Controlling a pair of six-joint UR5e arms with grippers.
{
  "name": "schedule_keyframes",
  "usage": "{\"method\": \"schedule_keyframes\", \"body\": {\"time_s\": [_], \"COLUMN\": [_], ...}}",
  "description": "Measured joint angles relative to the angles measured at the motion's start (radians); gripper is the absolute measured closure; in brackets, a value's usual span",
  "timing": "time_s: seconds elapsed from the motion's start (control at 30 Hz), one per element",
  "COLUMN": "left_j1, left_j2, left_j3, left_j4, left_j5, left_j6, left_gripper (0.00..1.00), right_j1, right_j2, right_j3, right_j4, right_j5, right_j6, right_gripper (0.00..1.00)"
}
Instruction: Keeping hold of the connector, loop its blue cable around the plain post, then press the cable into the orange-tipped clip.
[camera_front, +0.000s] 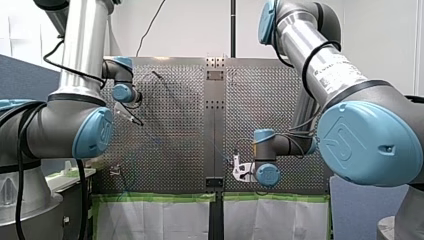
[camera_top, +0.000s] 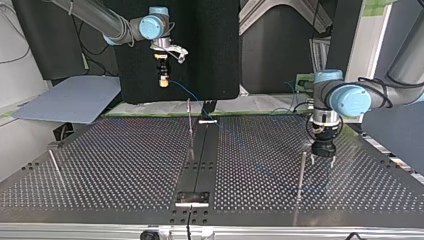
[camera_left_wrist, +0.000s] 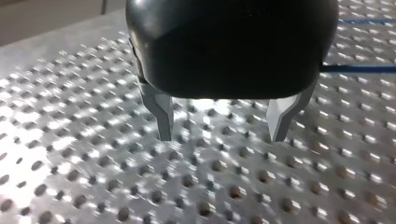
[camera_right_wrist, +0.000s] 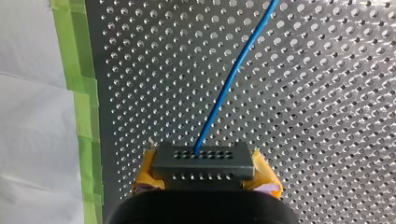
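My right gripper (camera_right_wrist: 204, 181) has its jaws clamped on the connector (camera_right_wrist: 203, 161), raised above the table (camera_right_wrist: 327, 116), with the blue cable (camera_right_wrist: 231, 84) running away from it. My left gripper (camera_left_wrist: 222, 128) hovers low over the table, jaws apart, near a post (camera_top: 301, 170).

I am counting one connector (camera_right_wrist: 203, 161), one blue cable (camera_right_wrist: 233, 79) and three thin rods (camera_top: 301, 170) (camera_top: 190, 120) (camera_top: 55, 165) on the counter (camera_top: 125, 165).
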Motion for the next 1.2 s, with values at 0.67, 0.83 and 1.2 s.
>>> {"method": "schedule_keyframes", "body": {"time_s": [0.67,0.83,1.2], "left_j1": [0.027,0.017,0.003], "left_j2": [0.118,0.122,0.128], "left_j3": [-0.032,-0.040,-0.042], "left_j4": [-0.025,-0.014,-0.052], "left_j5": [0.061,0.107,0.123], "left_j6": [-0.105,-0.099,-0.014], "left_gripper": [0.02,0.02,0.02], "right_j1": [0.004,0.005,0.005], "right_j2": [0.000,0.000,0.000], "right_j3": [0.000,0.000,0.000], "right_j4": [-0.010,-0.012,-0.013], "right_j5": [-0.009,-0.011,-0.012], "right_j6": [0.001,0.000,0.001], "right_gripper": [1.00,1.00,1.00]}}
